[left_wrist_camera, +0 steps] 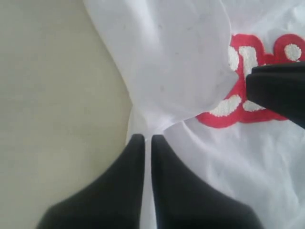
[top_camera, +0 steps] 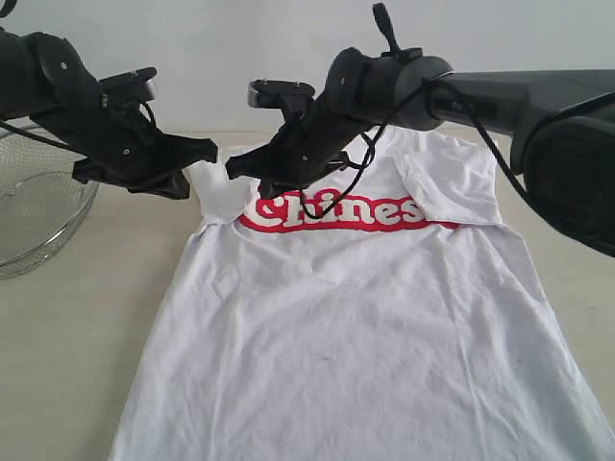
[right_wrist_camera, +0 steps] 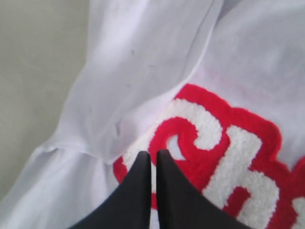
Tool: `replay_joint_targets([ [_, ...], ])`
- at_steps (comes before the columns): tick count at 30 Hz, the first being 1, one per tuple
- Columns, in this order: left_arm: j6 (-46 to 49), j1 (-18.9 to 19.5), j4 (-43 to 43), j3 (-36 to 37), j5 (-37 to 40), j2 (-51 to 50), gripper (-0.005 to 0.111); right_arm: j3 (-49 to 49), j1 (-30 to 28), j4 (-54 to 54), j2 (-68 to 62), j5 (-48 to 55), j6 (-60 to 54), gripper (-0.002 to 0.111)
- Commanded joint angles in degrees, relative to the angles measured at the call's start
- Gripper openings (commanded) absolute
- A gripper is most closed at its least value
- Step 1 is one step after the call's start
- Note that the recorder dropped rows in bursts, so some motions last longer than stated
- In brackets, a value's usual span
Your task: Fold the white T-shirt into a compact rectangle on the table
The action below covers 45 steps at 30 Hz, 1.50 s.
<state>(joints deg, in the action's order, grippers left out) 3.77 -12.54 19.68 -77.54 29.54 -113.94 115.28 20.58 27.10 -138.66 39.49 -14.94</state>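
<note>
Exterior view, item one: location? (Clerk)

White T-shirt (top_camera: pixel 356 327), one, lying flat and front-up on the table (top_camera: pixel 67 375). Both sleeves are turned in over the chest, and the hem is nearest the camera. (Checker)

Handling? (Clerk)

Soft, light, limp cotton, likely to sag and drag rather than hold shape. The red band (top_camera: pixel 384 213) of raised lettering looks a little stiffer. (Checker)

Grippers? (Clerk)

Left gripper (top_camera: pixel 207 151): fingers pressed together, tips over the folded sleeve's edge, no cloth seen between them. Right gripper (top_camera: pixel 235 165): reaches across the middle, fingers likewise clenched on nothing, above the first red letter. (Checker)

Where to take hold? (Clerk)

My judgement: pinch both layers along one side edge, near shoulder and hem, so the fold travels straight. Wire bowl (top_camera: pixel 38 206): beside the shirt, apart from it. (Checker)
</note>
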Motion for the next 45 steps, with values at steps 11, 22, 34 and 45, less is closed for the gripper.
replay_joint_targets([
  [11, 8.3, -0.1, 8.1, -1.1, -1.9, -0.8, 0.005, -7.4, -4.6, -5.2, 7.7, 7.8, 3.3, 0.000],
  [22, 14.3, -0.1, 14.0, -15.0, 1.8, -12.2, 0.005, -41.7, -6.8, -1.3, 31.8, -6.8, -2.1, 0.000],
  [34, 15.1, -1.2, 14.4, -27.5, 5.5, -21.5, 0.005, -62.2, -6.8, -0.4, 49.1, -11.7, -3.6, 0.000],
  [45, 15.1, -5.9, 13.9, -27.7, 5.5, -23.5, 0.005, -62.6, -6.8, -0.6, 52.9, -12.8, -4.9, 0.000],
])
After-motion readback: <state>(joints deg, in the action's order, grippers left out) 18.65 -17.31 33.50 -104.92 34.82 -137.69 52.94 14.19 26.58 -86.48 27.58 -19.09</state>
